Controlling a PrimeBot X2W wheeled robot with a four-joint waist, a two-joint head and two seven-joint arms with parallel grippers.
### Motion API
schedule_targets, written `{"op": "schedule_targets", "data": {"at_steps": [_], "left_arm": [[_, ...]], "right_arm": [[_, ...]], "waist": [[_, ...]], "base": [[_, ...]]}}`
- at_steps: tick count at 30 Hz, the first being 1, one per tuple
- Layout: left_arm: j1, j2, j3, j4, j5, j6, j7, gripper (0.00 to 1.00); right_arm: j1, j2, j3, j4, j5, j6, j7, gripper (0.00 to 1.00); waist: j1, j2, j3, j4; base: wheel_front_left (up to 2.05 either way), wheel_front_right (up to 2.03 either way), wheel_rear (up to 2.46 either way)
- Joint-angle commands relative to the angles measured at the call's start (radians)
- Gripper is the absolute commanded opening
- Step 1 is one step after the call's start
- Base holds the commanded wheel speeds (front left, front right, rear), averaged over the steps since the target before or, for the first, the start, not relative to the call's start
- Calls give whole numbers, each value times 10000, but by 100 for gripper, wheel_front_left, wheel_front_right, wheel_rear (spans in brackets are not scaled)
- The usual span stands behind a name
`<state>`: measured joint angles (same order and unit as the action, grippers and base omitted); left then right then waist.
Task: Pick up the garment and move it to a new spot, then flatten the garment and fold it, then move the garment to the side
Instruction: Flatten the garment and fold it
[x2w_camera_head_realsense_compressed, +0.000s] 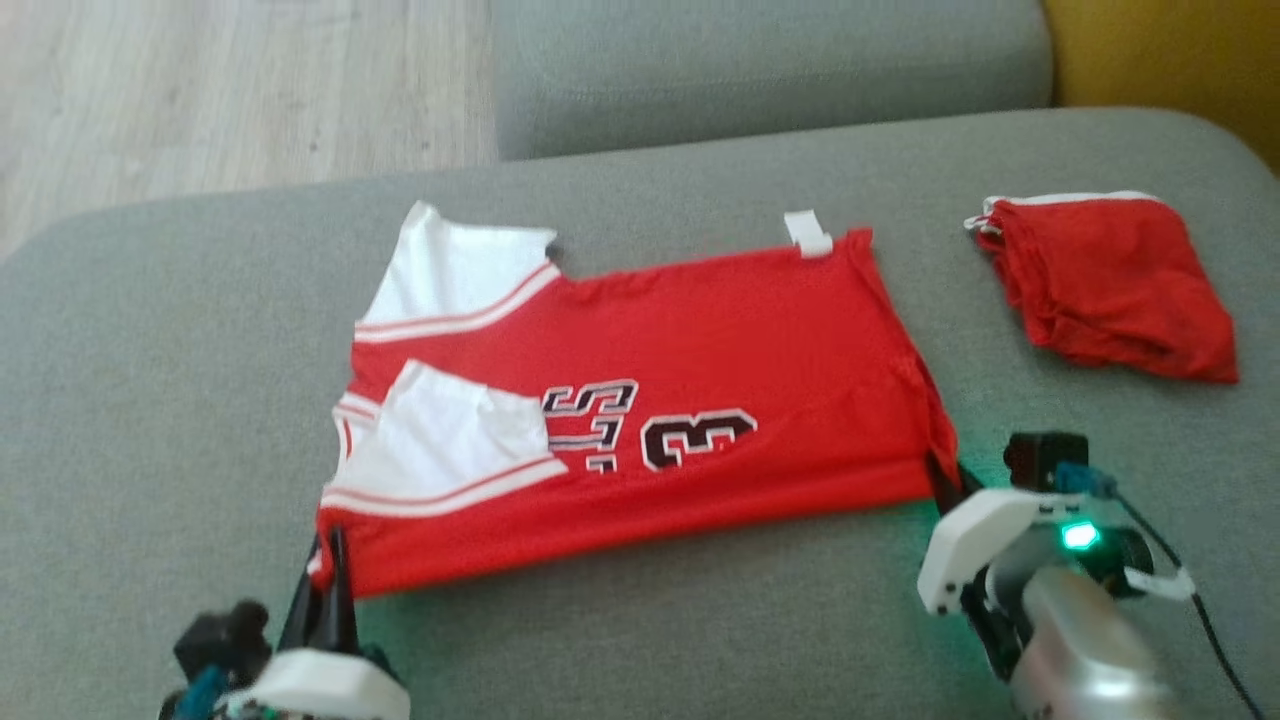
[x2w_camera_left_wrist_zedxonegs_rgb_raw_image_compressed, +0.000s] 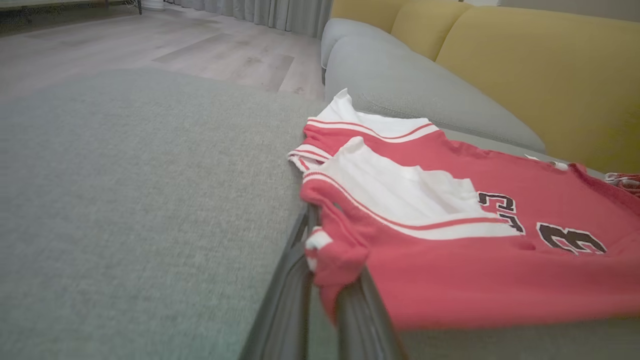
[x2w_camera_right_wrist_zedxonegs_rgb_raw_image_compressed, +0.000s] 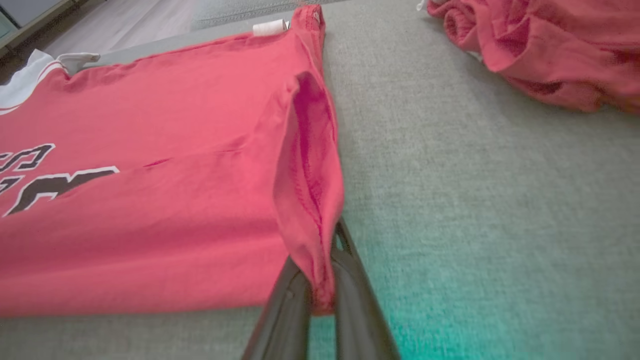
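Closest to me, at the lower left, the left gripper (x2w_camera_head_realsense_compressed: 335, 550) had its two dark fingers (x2w_camera_left_wrist_zedxonegs_rgb_raw_image_compressed: 292, 270) pressed almost together, pinching the near left corner of the jersey (x2w_camera_head_realsense_compressed: 700, 340) by the armhole hem. Seen from its wrist, the red cloth bunched up between them with a bit of white trim showing. The jersey lay partly folded in the middle of the grey seat cushion (x2w_camera_head_realsense_compressed: 150, 420), lengthways from left to right. It was a soft red knit, roughly rectangular, with white shoulder panels edged in red and white stripes at its left end. Black numerals outlined in white sat near the middle, and a small white tag (x2w_camera_head_realsense_compressed: 808, 233) stuck out of the far edge toward the right. At the near right corner the right gripper (x2w_camera_head_realsense_compressed: 942, 478) was clamped shut on the hem, which stood up in a narrow fold between the fingers. A green light (x2w_camera_head_realsense_compressed: 1080, 537) glowed on its pale wrist and tinted the fabric beneath. Further right, well apart from the jersey, a second red garment (x2w_camera_head_realsense_compressed: 1110, 285) sat folded in a rumpled wedge with white trim along its top. The seat cushion was a coarse grey weave. Beyond it ran a grey back cushion (x2w_camera_head_realsense_compressed: 760, 70), with pale wood flooring (x2w_camera_head_realsense_compressed: 200, 90) at the far left and a mustard-yellow cushion (x2w_camera_head_realsense_compressed: 1160, 50) at the far right.
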<state>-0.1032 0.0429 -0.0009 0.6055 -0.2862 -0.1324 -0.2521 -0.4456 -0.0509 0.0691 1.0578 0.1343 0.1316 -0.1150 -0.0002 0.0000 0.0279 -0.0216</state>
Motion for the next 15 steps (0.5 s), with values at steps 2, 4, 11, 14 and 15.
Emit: {"op": "schedule_targets", "data": {"at_steps": [2,4,11,14,15], "left_arm": [[-114,136,257,-359,-75,53,-97,0],[48,124,143,-339,-129,53,-83,0],[-76,113,-7,-591,-88,304,-82,100],[-275,131,81,-973,-110,343,-89,100],[-354,141,112,-1166,-115,333,-91,100]], "right_arm": [[180,3,88,-624,-25,-9,175,0],[533,3,46,-1146,86,-9,345,40],[1416,5,71,-3500,859,-9,478,100],[1646,5,-165,-4464,829,-9,374,100],[1689,5,-309,-4760,780,-9,318,100]], "waist": [[2,0,-139,-38],[2,0,-190,-57],[2,0,-93,-143],[2,0,49,-180],[2,0,111,-185]], "base": [[0,0,0],[0,0,0],[0,0,0],[0,0,0],[0,0,0]]}}
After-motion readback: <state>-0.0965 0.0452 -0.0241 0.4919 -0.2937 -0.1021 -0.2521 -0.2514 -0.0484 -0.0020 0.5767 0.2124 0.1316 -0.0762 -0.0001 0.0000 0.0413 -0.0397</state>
